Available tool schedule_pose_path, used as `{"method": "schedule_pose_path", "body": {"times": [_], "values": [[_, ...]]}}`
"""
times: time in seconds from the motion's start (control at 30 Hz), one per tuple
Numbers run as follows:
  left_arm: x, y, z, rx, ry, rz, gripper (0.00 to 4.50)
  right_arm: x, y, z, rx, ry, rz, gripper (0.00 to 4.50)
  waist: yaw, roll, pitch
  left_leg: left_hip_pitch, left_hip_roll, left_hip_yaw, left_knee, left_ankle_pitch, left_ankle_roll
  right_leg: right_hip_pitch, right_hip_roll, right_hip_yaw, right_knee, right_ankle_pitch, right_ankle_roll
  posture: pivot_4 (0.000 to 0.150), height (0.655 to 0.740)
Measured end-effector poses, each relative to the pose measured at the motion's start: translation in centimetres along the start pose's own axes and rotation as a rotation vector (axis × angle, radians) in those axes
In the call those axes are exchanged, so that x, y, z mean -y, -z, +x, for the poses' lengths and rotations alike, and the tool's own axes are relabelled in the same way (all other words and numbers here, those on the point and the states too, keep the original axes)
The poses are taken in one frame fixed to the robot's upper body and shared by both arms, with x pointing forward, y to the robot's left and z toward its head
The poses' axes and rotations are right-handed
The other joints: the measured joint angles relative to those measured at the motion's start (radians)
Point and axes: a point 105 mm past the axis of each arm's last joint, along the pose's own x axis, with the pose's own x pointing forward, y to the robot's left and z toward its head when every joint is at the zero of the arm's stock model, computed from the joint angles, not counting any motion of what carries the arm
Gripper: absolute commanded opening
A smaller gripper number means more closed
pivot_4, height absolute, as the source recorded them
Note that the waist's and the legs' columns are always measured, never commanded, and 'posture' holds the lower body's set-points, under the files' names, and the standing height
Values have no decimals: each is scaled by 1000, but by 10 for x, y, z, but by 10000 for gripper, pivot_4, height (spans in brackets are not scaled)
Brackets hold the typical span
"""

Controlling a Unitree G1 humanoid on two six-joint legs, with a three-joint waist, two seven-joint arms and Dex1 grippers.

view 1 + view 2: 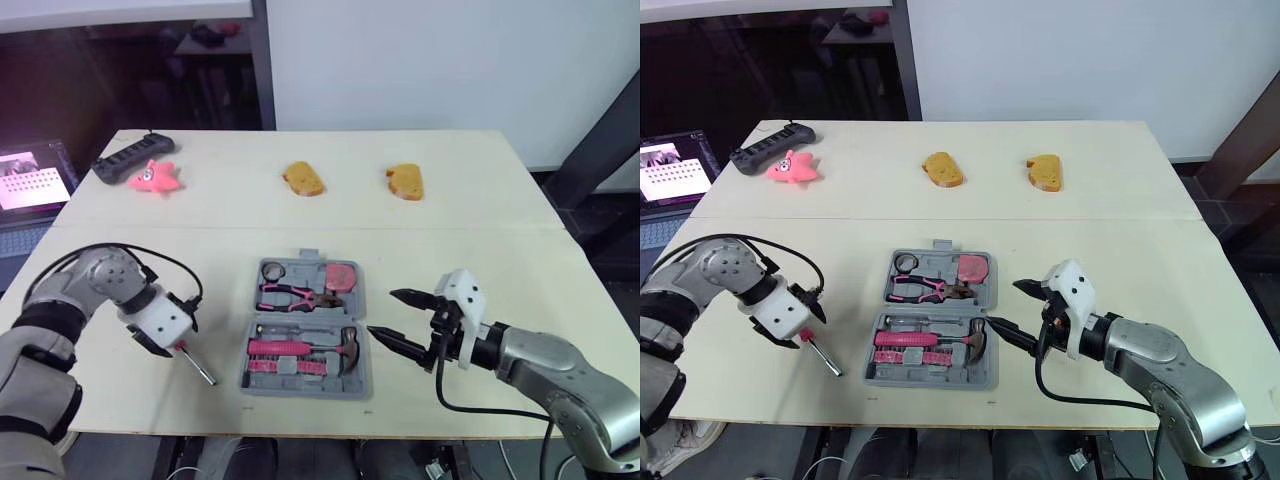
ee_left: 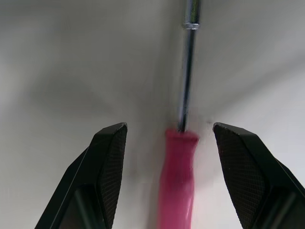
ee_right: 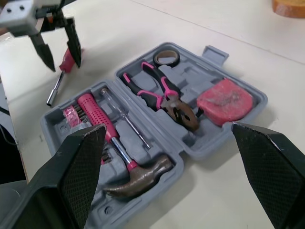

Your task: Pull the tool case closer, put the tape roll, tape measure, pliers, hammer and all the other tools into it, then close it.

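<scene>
Left of the open tool case [image 3: 214, 143], on the surface [image 1: 450, 220]: pink screwdriver [image 2: 178, 191], handle untouched between the left gripper [image 2: 169, 128]'s wide-spread fingers [image 2: 107, 162], shaft pointing rightward and toward the near table edge. Right gripper [image 1: 381, 313] also wide, beside the case's right edge.

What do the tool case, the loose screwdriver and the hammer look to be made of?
Tool case: matte grey moulded plastic, judging by its shaped recesses and rounded rim. Screwdriver: glossy pink handle, likely plastic; bright shaft that reflects, so metal. Hammer: pink dimpled grip, plastic or rubber; shiny metal neck; dull brown head, probably metal, perhaps tarnished.
</scene>
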Motion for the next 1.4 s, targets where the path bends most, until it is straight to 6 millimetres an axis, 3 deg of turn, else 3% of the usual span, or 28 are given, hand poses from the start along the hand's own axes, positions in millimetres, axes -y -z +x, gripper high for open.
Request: {"method": "schedule_pose_path", "body": {"times": [0.07,0.13,0.3,0.6,0.7,0.87,0.93,1.0,1.13,1.27,1.4], "values": [[2,3,3,-20,2,9,30267,1,0,-3,-2,18,6,45000,4,0,0,1,0,0,0,0,0,1,0,0,0,0,0,1500,7400],[1,4,5,-34,-13,21,25188,1,1,-5,-6,24,15,45000,6,2,-1,2,0,0,0,0,0,2,0,0,1,0,0,1500,7400],[-4,7,5,-59,-37,26,3679,0,-2,-6,3,29,4,45000,3,3,-2,4,0,0,0,0,0,4,0,0,2,0,0,1500,7400],[3,3,4,-16,-18,18,3692,2,-6,-5,10,27,-8,45000,-1,5,-3,4,0,0,-1,0,0,3,0,0,2,0,0,1500,7400],[7,-7,-10,56,-62,-39,3692,3,-6,-4,8,22,-8,45000,-4,3,-2,0,1,-1,0,0,0,0,0,0,2,0,0,1500,7400],[16,-31,-81,194,-277,-338,3692,4,-5,-2,6,5,-3,45000,-17,2,-1,1,1,-2,-1,0,0,1,0,-1,2,0,0,1500,7400],[14,-39,-92,268,-380,-513,3692,4,-4,0,5,-7,0,45000,-18,4,0,2,1,-1,-1,0,0,2,0,0,2,-1,0,1500,7400],[11,-48,-85,368,-451,-728,3692,4,-5,2,5,-18,-4,45000,-17,5,1,2,1,-2,-1,0,0,2,0,-1,2,-1,0,1500,7400],[11,-65,-51,516,-526,-1204,3692,5,-6,5,6,-33,-9,45000,-17,4,2,1,1,-2,0,0,0,1,0,-1,2,-1,1,1500,7400],[-3,-51,-39,567,-827,-1581,3692,3,-7,7,5,-52,-14,45000,-12,3,2,1,0,-4,4,0,0,3,0,-2,2,0,0,1500,7400],[-2,-47,-26,500,-1064,-1811,3692,2,-5,8,-1,-61,-10,45000,-6,-1,0,-1,0,-5,8,-2,2,4,0,-3,1,0,0,1500,7400]]}}
